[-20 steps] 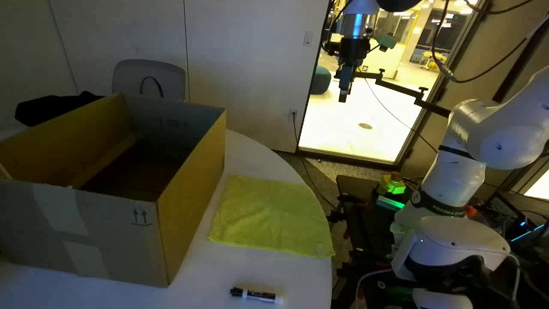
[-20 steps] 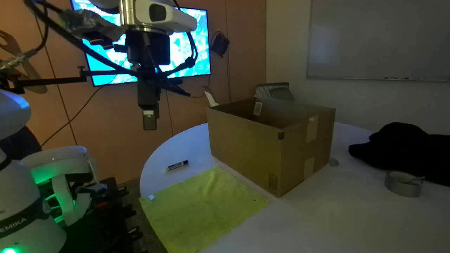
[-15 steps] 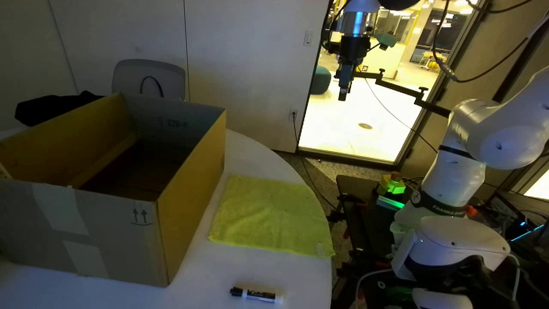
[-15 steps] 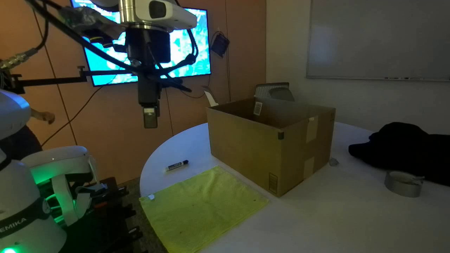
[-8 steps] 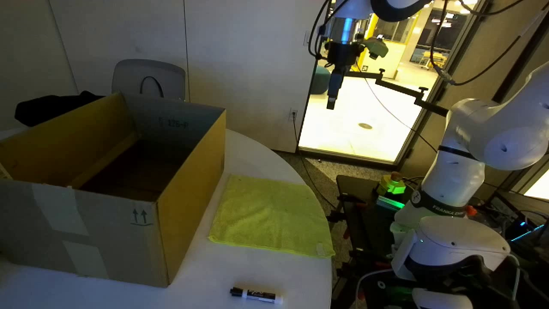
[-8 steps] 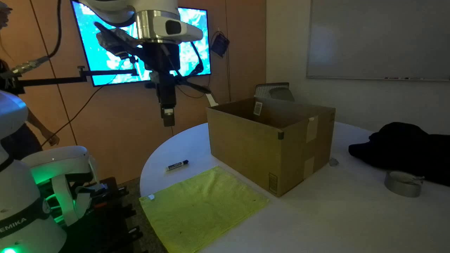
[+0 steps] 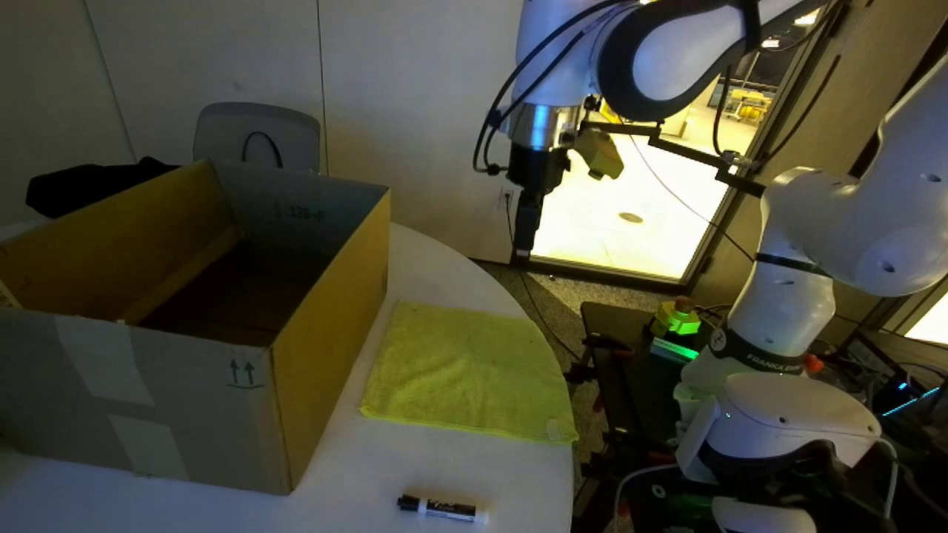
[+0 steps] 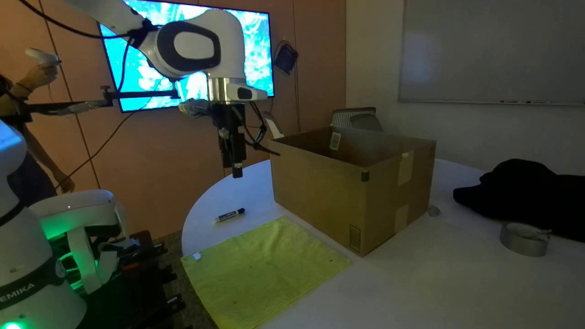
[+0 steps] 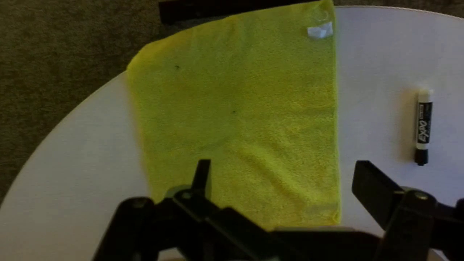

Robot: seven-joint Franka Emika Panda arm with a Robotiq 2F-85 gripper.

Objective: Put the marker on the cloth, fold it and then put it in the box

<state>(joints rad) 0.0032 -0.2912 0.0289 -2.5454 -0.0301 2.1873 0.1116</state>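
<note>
The marker (image 7: 443, 509), white with a black label and black cap, lies on the table beside the cloth; it also shows in an exterior view (image 8: 230, 214) and in the wrist view (image 9: 423, 125). The yellow-green cloth (image 7: 470, 370) lies flat and unfolded at the table edge, also seen in the wrist view (image 9: 246, 90). The large brown cardboard box (image 8: 320, 192) stands open-topped next to the cloth. My gripper (image 9: 282, 163) is open and empty, its fingers wide apart. It hangs high above the table and points down, as an exterior view shows (image 8: 237, 172).
The round white table (image 8: 434, 283) ends in a curved edge just by the cloth. A black garment (image 8: 525, 196) and a grey tape roll (image 8: 524, 240) lie beyond the box. A chair (image 7: 255, 137) stands behind. A person's hand (image 8: 41, 75) shows behind the arm.
The arm has swung out toward the table and my gripper has come lower, nearer to the cloth and box. The marker, cloth and box have not moved.
</note>
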